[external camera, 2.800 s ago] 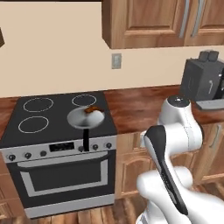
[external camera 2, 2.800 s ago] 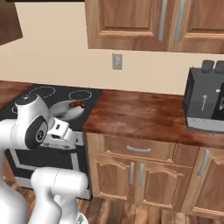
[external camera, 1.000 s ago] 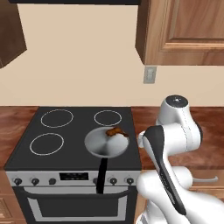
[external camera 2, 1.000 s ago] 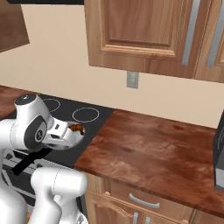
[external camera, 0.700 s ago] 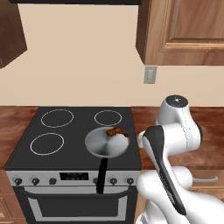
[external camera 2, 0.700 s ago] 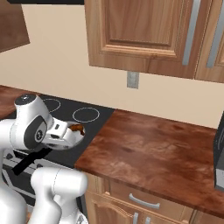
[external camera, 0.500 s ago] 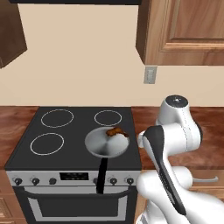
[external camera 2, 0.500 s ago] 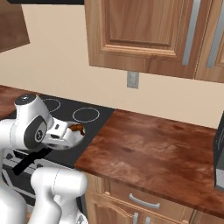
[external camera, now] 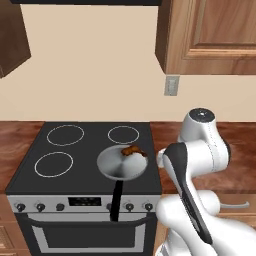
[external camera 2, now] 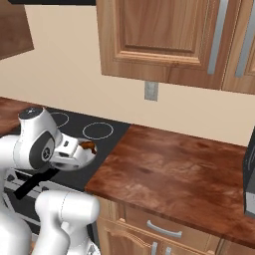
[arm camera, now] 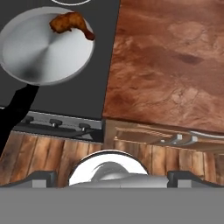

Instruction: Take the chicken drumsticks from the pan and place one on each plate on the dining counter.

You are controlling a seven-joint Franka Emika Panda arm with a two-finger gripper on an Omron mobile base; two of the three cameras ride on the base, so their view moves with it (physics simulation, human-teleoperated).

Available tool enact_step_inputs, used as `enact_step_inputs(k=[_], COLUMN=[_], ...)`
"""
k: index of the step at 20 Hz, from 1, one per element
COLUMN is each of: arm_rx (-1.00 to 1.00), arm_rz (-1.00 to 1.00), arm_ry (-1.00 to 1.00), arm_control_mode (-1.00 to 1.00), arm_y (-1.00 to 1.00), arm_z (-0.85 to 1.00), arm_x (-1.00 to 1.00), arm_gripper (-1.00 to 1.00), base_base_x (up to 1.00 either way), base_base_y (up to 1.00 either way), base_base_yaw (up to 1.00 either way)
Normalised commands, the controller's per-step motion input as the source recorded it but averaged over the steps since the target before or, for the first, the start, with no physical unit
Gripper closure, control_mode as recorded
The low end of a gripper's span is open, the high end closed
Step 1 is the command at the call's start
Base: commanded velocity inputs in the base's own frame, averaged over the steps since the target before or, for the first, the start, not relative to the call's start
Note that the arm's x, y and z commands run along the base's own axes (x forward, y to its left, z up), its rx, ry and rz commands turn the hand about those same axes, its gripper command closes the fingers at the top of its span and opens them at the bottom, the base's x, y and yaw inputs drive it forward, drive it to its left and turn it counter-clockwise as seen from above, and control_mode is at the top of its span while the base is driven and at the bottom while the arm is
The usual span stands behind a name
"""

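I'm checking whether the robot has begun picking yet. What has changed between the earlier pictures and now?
Only the base drove: between the earliest pictures and a second ago the whole view slid, bringing the stove nearer the middle and pushing the coffee machine to the edge. Since then nothing visibly moved. The drumstick lies in the pan as before, and nothing was taken hold of.
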Motion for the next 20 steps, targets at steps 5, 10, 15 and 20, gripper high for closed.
enact_step_inputs(k=[5,10,15,20], arm_rx=[0.06,0.00,0.00,0.00], arm_rz=[0.00,0.02,0.00,0.04], arm_ry=[0.00,0.03,0.13,0.04], arm_control_mode=[-1.00,-1.00,-1.00,-1.00], arm_y=[0.12,0.30,0.41,0.12], arm_z=[0.14,0.13,-0.01,-0.15], arm_x=[0.72,0.79,0.60,0.50], arm_gripper=[-1.00,-1.00,-1.00,-1.00], base_base_x=[0.00,0.00,0.00,0.00], base_base_y=[0.00,0.00,0.00,0.00], base_base_yaw=[0.00,0.00,0.00,0.00])
